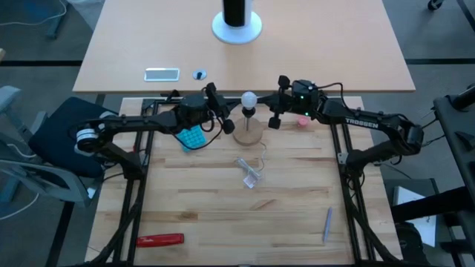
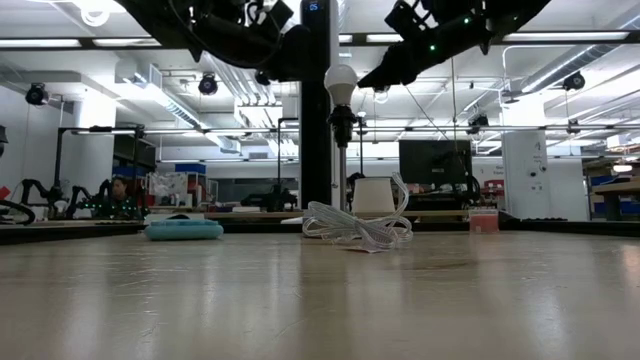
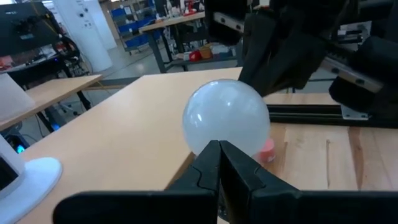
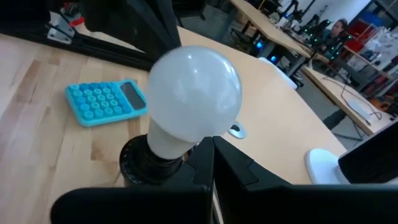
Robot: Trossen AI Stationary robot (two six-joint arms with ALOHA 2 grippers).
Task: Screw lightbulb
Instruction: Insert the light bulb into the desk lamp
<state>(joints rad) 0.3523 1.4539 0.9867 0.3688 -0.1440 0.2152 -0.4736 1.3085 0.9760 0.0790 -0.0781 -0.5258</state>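
Note:
The white globe lightbulb (image 1: 249,98) sits upright in a black socket (image 4: 140,163) on top of a thin stem. The stem rises from a round wooden disc (image 1: 248,135). In the low view the lightbulb (image 2: 341,82) stands high above the table. My left gripper (image 3: 219,146) is shut, and its tips are at the bulb's lower part on the left side. My right gripper (image 4: 209,146) is shut too, with its tips at the bulb's neck on the right side. A white cord (image 2: 360,228) lies coiled in front of the disc. My left gripper points nearly level at the bulb's lower half (image 3: 211,134) from the table's left. My right gripper points slightly downward at the bulb's neck (image 4: 177,144) from the table's right. I cannot tell whether either one's shut tips touch the glass.
A blue calculator (image 1: 191,137) lies left of the disc and a small pink round thing (image 1: 303,120) right of it. A clear wrapper (image 1: 251,174) lies mid-table. Near the front are a red-handled tool (image 1: 159,239) and a grey stick (image 1: 327,224). A black post on a white base (image 1: 237,22) stands on the far table.

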